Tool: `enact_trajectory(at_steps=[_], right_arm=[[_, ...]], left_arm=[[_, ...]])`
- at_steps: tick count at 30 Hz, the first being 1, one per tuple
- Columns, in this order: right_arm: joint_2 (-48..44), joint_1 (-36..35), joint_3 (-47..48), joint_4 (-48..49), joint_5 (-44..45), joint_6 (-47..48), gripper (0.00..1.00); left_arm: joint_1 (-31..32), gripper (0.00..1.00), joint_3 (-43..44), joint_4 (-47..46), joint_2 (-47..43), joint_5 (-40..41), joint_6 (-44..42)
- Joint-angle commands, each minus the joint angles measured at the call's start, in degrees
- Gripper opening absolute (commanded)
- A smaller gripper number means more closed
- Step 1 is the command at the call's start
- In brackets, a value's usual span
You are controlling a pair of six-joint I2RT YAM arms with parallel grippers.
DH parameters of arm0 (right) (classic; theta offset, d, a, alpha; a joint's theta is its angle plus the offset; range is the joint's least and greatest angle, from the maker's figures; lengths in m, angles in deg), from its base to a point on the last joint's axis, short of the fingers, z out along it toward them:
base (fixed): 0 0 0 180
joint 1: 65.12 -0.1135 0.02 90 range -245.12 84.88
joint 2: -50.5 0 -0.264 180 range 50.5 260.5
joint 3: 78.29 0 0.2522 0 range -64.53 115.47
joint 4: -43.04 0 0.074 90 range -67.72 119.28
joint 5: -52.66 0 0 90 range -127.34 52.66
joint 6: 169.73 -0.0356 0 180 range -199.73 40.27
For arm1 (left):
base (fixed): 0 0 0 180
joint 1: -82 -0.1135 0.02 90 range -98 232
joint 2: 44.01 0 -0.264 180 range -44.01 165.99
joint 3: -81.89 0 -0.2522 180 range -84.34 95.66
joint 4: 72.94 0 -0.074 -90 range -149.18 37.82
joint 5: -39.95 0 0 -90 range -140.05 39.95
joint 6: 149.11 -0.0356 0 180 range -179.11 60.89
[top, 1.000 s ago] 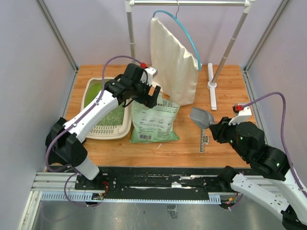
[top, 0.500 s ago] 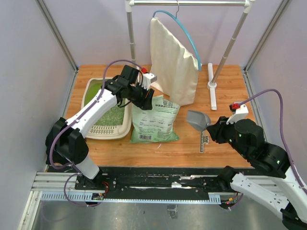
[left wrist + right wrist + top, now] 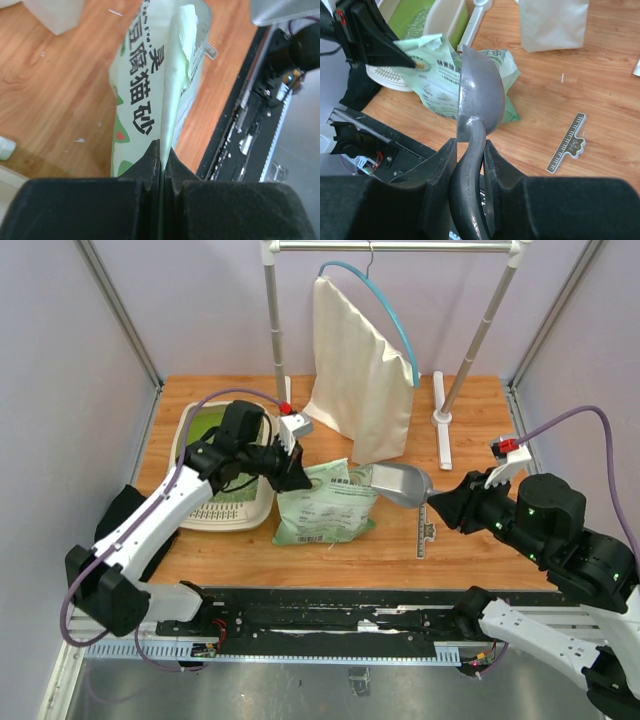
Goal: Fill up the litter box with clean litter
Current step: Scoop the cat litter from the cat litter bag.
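The beige litter box [image 3: 193,421] with its lime-green inside sits at the left, partly under my left arm. Pale litter [image 3: 418,24] lies in it. A green printed bag [image 3: 326,502] rests beside it, its top edge pulled up. My left gripper [image 3: 295,478] is shut on that thin edge [image 3: 172,95], which is pinched flat between the black pads. The right gripper [image 3: 446,506] is shut on the handle of a grey metal scoop [image 3: 400,483]. The scoop bowl [image 3: 479,95] hovers just right of the bag's top, with nothing in it.
A cream cloth bag [image 3: 360,380] hangs from a white rack behind the green bag. The rack's foot [image 3: 441,425] lies at the back right. A grey ruler-shaped clip [image 3: 426,530] lies on the wood near the scoop. The black rail [image 3: 320,615] runs along the near edge.
My left gripper moved nearer and went from open to shut on the bag's top edge. The right arm carried the scoop left, up to the bag.
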Motion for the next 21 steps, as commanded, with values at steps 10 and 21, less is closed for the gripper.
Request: enact_trajectory(at_steps=[10,21], right_arm=[[9.68,0.90,7.76,-6.63,-2.88,3.55,0.01],[21.64,0.91,11.13,-13.15,-10.51,7.57,0.01]], left_arm=[[3.94,0.01,-15.44,-14.70,-17.37,-9.26,-6.62],[5.85,0.01,-17.07,-14.02,-18.78,-7.13,-10.59]])
